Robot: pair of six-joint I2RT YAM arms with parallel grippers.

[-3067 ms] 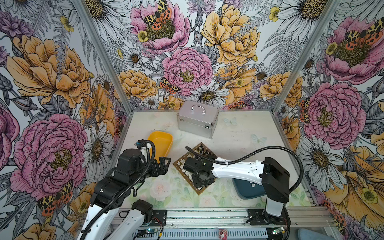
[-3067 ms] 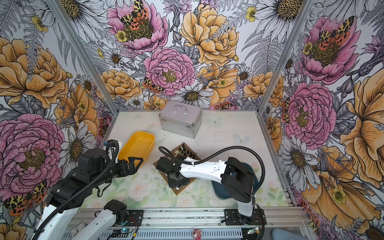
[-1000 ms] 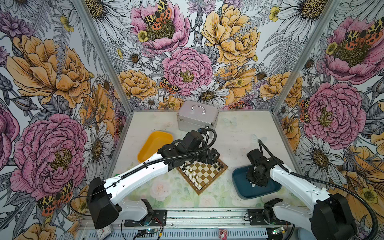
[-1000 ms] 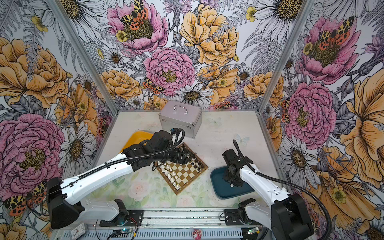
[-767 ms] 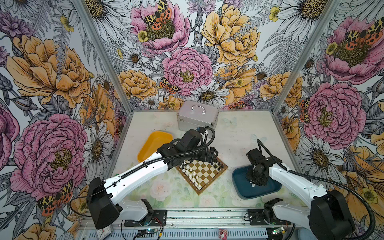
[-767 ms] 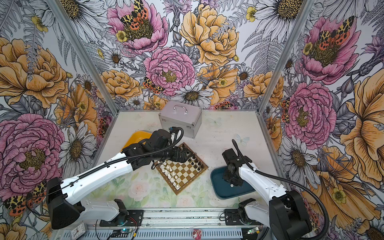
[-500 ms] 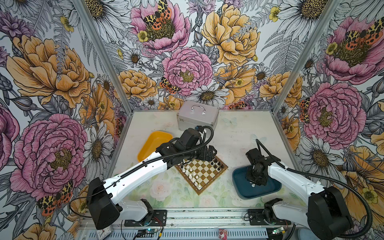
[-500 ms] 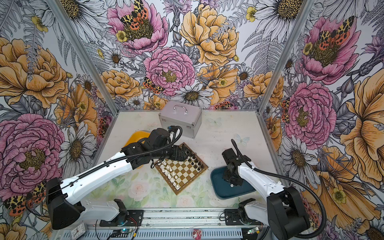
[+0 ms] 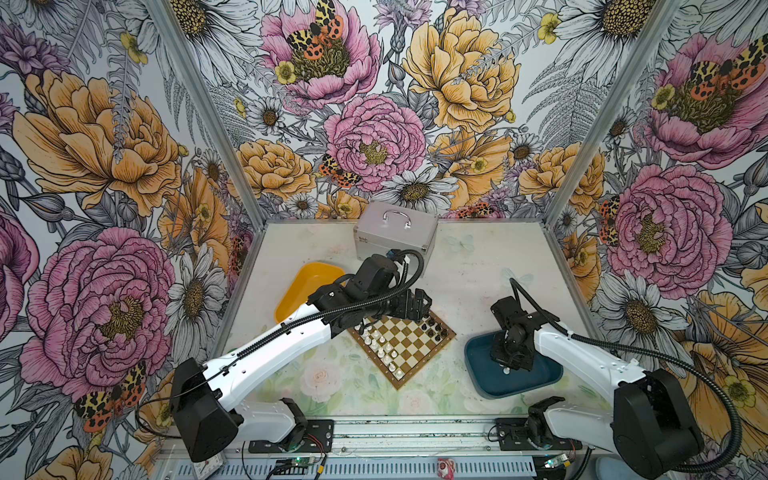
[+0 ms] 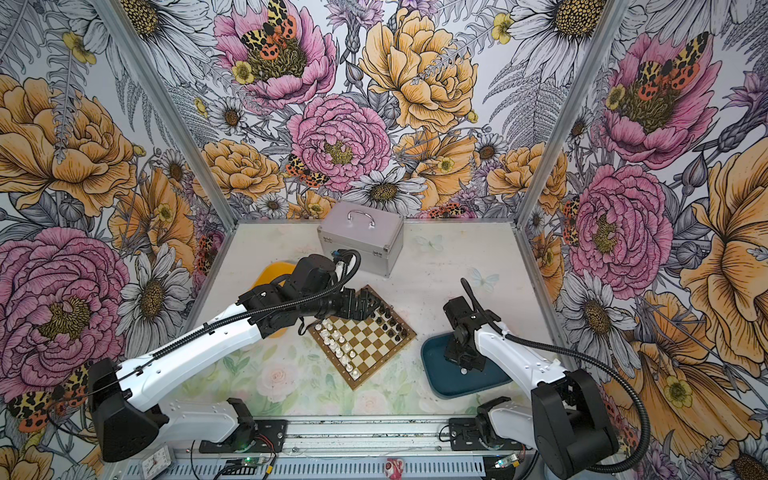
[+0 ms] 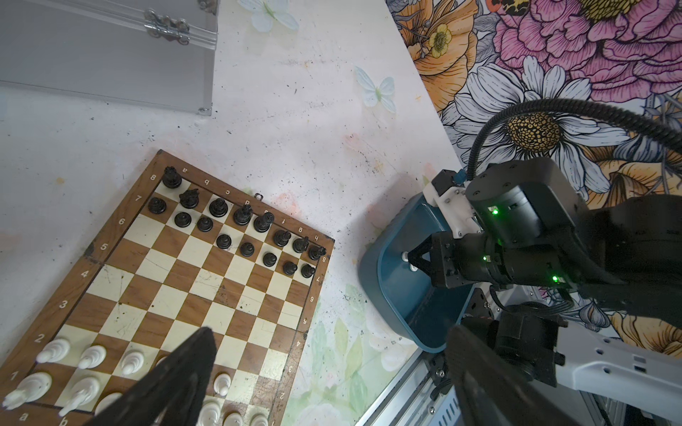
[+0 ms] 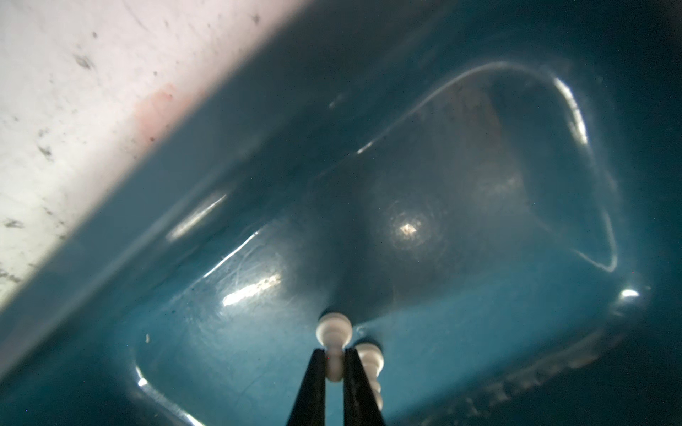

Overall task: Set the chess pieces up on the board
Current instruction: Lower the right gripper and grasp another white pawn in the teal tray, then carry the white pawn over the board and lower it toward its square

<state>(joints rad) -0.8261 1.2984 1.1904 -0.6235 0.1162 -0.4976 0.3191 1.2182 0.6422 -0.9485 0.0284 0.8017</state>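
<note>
Tabletop | right claw pinching white pawn in teal tray | left claw spread, near board

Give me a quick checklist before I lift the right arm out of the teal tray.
1. Right gripper shut on the white pawn: ok.
2. Second pawn free of that gripper: cannot tell, it lies right beside one finger.
3. Left gripper open, holding nothing: ok.
4. Black pieces upright on the board: ok.
5. Free square for the pawn: cannot tell, part of the white rows is hidden.
</note>
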